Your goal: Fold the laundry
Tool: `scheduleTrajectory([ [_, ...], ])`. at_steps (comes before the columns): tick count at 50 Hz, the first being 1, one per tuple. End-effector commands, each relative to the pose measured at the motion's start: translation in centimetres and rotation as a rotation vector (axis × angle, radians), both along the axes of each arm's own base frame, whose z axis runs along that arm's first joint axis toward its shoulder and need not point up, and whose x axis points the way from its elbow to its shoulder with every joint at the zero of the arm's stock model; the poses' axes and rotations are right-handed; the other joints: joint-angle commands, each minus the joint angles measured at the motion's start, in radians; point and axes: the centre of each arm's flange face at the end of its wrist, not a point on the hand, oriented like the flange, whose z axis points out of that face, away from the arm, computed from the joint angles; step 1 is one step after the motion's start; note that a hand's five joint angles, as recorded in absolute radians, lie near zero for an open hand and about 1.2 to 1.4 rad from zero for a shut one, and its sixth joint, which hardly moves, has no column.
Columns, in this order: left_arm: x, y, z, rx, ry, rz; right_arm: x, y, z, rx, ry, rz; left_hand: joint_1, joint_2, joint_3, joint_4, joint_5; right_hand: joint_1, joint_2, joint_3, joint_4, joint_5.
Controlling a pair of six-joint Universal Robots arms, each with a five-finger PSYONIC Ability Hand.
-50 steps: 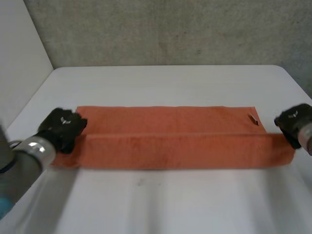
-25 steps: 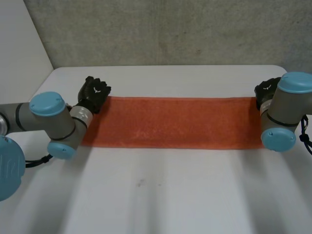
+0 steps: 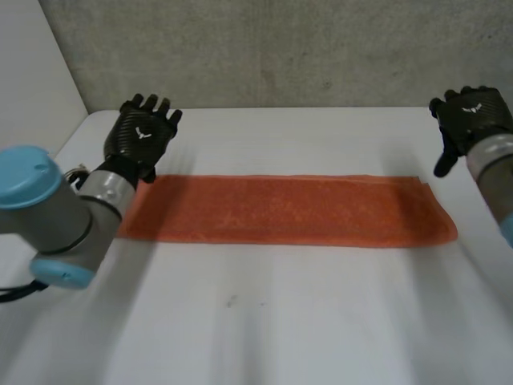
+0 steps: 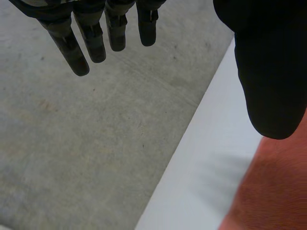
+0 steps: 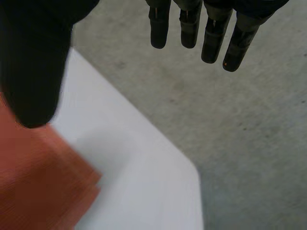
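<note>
1. One orange towel, two hands.
2. Towel: a long flat strip across the counter, apparently folded in layers.
3. Left hand and right hand: fingers spread, holding nothing, near its ends.

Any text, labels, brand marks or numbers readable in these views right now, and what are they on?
None can be read.
left hand: small white mark on its back, too small to read.
right hand: the same kind of mark, too small to read.
orange towel: no label or print visible.
</note>
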Motion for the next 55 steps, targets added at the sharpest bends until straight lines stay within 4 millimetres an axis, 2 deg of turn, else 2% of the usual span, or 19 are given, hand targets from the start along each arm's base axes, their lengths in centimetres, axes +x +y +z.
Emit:
scheduleTrajectory([
  [1, 1.4, 3.8, 0.8, 0.147, 0.209, -0.008, -3.3, 3.1, -3.0, 0.246, -0.007, -0.010, -0.021, -0.025, -0.038, -0.029, -0.046, 0.054, 0.041, 0.048, 0.030, 0.024],
  [3, 1.7, 4.6, 0.8, 0.192, 0.271, -0.013, -3.5, 3.3, -3.5, 0.263, -0.010, -0.012, -0.021, -0.025, -0.038, -0.029, -0.046, 0.096, 0.082, 0.090, 0.071, 0.066],
  [7, 2.1, 5.0, 0.7, 0.233, 0.338, -0.009, -4.4, 3.5, -5.5, 0.312, -0.034, 0.008, -0.021, -0.025, -0.038, -0.029, -0.046, 0.240, 0.226, 0.234, 0.215, 0.209],
  [10, 2.4, 4.7, 0.5, 0.237, 0.348, 0.002, -4.8, 3.1, -6.7, 0.324, -0.050, 0.023, -0.021, -0.025, -0.038, -0.029, -0.046, 0.278, 0.264, 0.272, 0.253, 0.247],
  [11, 2.7, 4.5, 0.4, 0.238, 0.348, 0.013, -5.1, 2.8, -7.9, 0.339, -0.059, 0.029, -0.021, -0.025, -0.038, -0.029, -0.046, 0.313, 0.299, 0.307, 0.288, 0.283],
  [14, 3.1, 4.2, 0.3, 0.239, 0.350, 0.025, -5.4, 2.1, -9.5, 0.348, -0.068, 0.037, -0.021, -0.025, -0.038, -0.029, -0.046, 0.363, 0.349, 0.357, 0.338, 0.333],
  [18, 3.4, 3.9, 0.2, 0.244, 0.354, 0.036, -5.5, 1.6, -10.3, 0.337, -0.068, 0.042, -0.021, -0.025, -0.038, -0.029, -0.046, 0.404, 0.391, 0.398, 0.380, 0.374],
  [37, 3.2, 4.3, -0.5, 0.269, 0.348, 0.027, -6.0, 0.5, -11.7, 0.336, -0.066, 0.032, -0.021, -0.025, -0.038, -0.029, -0.046, 0.560, 0.546, 0.554, 0.535, 0.529],
  [41, 3.1, 4.3, -0.6, 0.270, 0.346, 0.027, -6.0, 0.3, -11.8, 0.335, -0.063, 0.032, -0.021, -0.025, -0.038, -0.029, -0.046, 0.654, 0.640, 0.648, 0.629, 0.623],
  [43, 3.2, 4.4, -0.7, 0.274, 0.345, 0.028, -6.0, 0.3, -12.0, 0.342, -0.062, 0.036, -0.021, -0.025, -0.038, -0.029, -0.046, 0.762, 0.748, 0.755, 0.737, 0.731],
  [45, 3.2, 4.5, -0.8, 0.275, 0.344, 0.028, -5.9, 0.2, -12.1, 0.341, -0.062, 0.039, -0.021, -0.025, -0.038, -0.029, -0.046, 1.025, 1.011, 1.019, 1.000, 0.995],
  [47, 3.1, 4.5, -0.8, 0.277, 0.344, 0.027, -5.9, 0.1, -12.0, 0.336, -0.060, 0.039, -0.021, -0.025, -0.038, -0.029, -0.046, 1.189, 1.176, 1.183, 1.165, 1.159],
  [52, 3.2, 4.6, -0.9, 0.280, 0.343, 0.029, -6.7, -0.6, -11.5, 0.313, -0.050, -0.005, -0.021, -0.025, -0.038, -0.029, -0.046, 1.190, 1.176, 1.184, 1.165, 1.160],
  [55, 3.2, 4.5, -0.9, 0.280, 0.344, 0.031, -8.8, -1.8, -10.8, 0.280, -0.033, -0.115, -0.021, -0.025, -0.038, -0.029, -0.046, 1.190, 1.176, 1.184, 1.165, 1.160],
])
